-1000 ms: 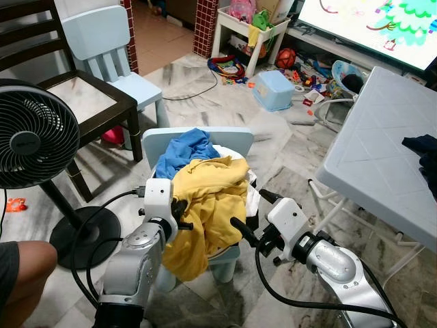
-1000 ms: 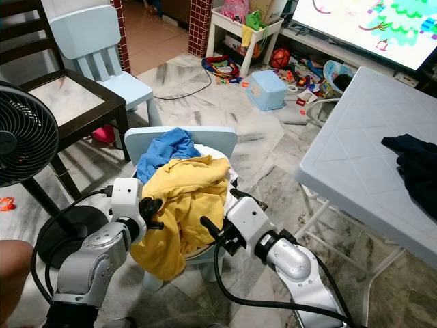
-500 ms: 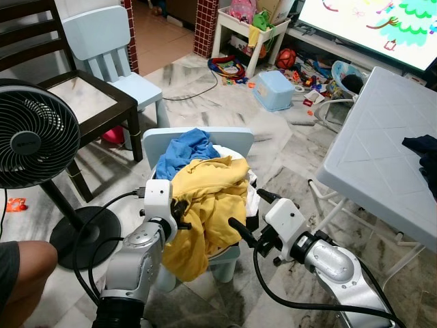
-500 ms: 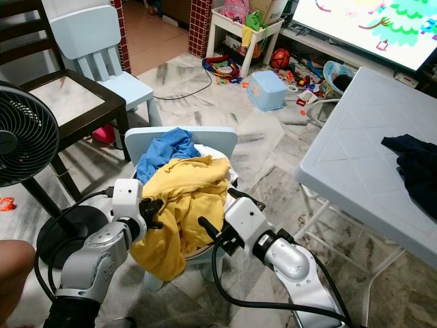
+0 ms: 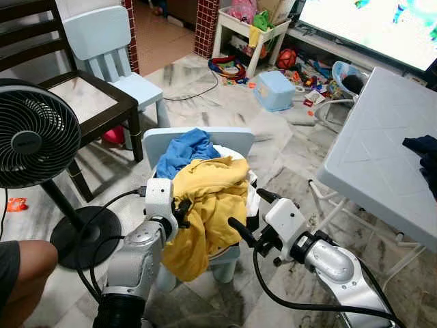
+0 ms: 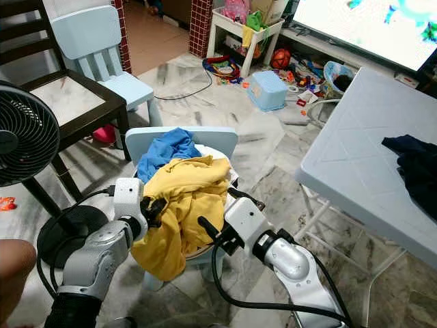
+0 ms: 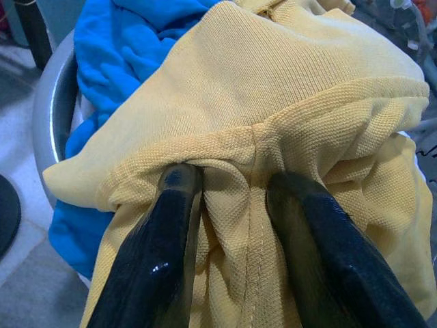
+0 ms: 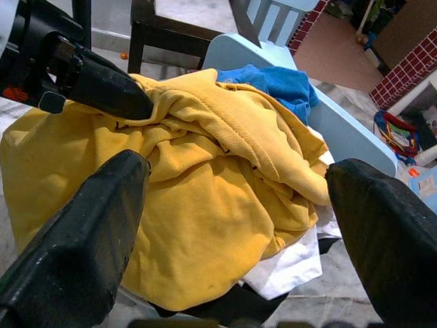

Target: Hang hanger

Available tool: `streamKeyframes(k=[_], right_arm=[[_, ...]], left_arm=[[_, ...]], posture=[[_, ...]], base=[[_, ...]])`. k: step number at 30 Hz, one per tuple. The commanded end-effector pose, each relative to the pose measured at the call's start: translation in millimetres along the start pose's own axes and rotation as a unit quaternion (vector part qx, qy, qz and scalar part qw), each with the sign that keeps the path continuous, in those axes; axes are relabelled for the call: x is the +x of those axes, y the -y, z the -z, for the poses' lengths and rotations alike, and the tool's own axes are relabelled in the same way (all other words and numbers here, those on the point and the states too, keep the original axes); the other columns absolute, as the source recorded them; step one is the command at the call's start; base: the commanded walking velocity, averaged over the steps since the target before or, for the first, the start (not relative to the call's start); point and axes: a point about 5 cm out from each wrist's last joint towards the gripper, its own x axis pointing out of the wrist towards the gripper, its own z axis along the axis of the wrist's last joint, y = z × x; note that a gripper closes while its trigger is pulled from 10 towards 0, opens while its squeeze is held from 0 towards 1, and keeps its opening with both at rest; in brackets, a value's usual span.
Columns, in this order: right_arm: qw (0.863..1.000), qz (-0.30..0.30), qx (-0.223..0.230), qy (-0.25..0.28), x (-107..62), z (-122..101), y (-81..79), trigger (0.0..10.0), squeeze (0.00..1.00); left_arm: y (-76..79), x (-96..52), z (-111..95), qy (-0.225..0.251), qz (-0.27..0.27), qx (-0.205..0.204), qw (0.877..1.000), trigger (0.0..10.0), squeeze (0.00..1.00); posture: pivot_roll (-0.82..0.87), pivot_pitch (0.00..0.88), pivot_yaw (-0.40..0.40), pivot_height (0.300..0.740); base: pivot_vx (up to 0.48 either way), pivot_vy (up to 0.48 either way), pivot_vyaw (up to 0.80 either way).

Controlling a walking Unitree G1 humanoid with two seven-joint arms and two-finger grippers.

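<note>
A yellow shirt (image 5: 208, 205) lies on top of a heap with a blue garment (image 5: 184, 152) and white cloth, in a grey basin (image 7: 51, 123) on a small light-blue chair (image 5: 235, 140). My left gripper (image 5: 183, 210) is at the heap's left side. In the left wrist view its fingers (image 7: 171, 205) pinch a seamed fold of the yellow shirt (image 7: 273, 82). At the heap's right side my right gripper (image 5: 246, 208) stands open, with its fingers (image 8: 89, 219) spread wide in front of the yellow shirt (image 8: 205, 205) and not touching it.
A black floor fan (image 5: 31, 133) stands at my left, with a dark wooden chair (image 5: 89, 96) and a second light-blue chair (image 5: 113, 48) behind it. On the right, a white table (image 5: 369, 157) carries a dark garment (image 5: 425, 152). A person's knee (image 5: 20, 273) is at lower left. Toys litter the far floor.
Both arms stay almost where they were. The left gripper has shifted slightly against the yellow shirt's fold.
</note>
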Motion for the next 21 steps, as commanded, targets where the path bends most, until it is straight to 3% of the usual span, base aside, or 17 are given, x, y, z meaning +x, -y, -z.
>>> streamKeyframes(k=[1, 7, 11, 12, 13, 14, 15, 21], right_arm=[[1.0, -0.003, -0.004, -0.007, -2.1, 2.7, 0.1, 10.0, 0.0], [1.0, -0.002, -0.006, -0.009, -3.4, 3.5, 0.2, 10.0, 0.0], [1.0, -0.003, -0.005, -0.009, -3.1, 3.8, -1.1, 10.0, 0.0], [1.0, -0.003, -0.005, -0.009, -2.9, 3.8, -1.4, 10.0, 0.0], [1.0, -0.004, -0.005, -0.009, -2.7, 3.8, -1.7, 10.0, 0.0], [1.0, -0.004, -0.005, -0.009, -2.5, 3.7, -2.1, 10.0, 0.0], [1.0, -0.005, -0.005, -0.008, -2.3, 3.5, -2.3, 10.0, 0.0], [1.0, -0.003, -0.006, -0.009, -2.6, 3.6, -1.2, 10.0, 0.0]], left_arm=[[6.3, 3.3, -1.1, -0.002, 0.017, 0.007, 1.0, 10.0, 0.0], [12.0, 2.4, -10.6, 0.007, 0.025, 0.014, 1.0, 10.0, 0.0], [14.8, 2.7, -4.8, 0.0, 0.032, 0.01, 0.999, 10.0, 0.0], [14.5, 3.4, -3.0, -0.002, 0.032, 0.01, 0.999, 8.3, 0.0], [14.3, 3.8, -2.0, -0.003, 0.032, 0.009, 0.999, 8.3, 0.0], [13.8, 4.4, -0.9, -0.004, 0.033, 0.007, 0.999, 1.9, 0.0], [13.6, 5.0, 0.3, -0.007, 0.035, 0.004, 0.999, 0.0, 0.0], [14.7, 6.8, 4.9, -0.019, 0.044, 0.005, 0.999, 0.0, 0.0]], posture=[[-0.04, 0.119, -0.182, 0.74], [-0.04, 0.123, -0.181, 0.74], [-0.04, 0.125, -0.181, 0.74], [-0.04, 0.125, -0.181, 0.74], [-0.04, 0.125, -0.181, 0.74], [-0.04, 0.126, -0.182, 0.74], [-0.04, 0.126, -0.182, 0.74], [-0.04, 0.127, -0.18, 0.74]], base=[[0.0, 0.0, 0.0], [0.0, 0.0, 0.0], [0.0, 0.0, 0.0], [0.0, 0.0, 0.0], [0.0, 0.0, 0.0], [0.0, 0.0, 0.0], [0.0, 0.0, 0.0], [0.0, 0.0, 0.0]])
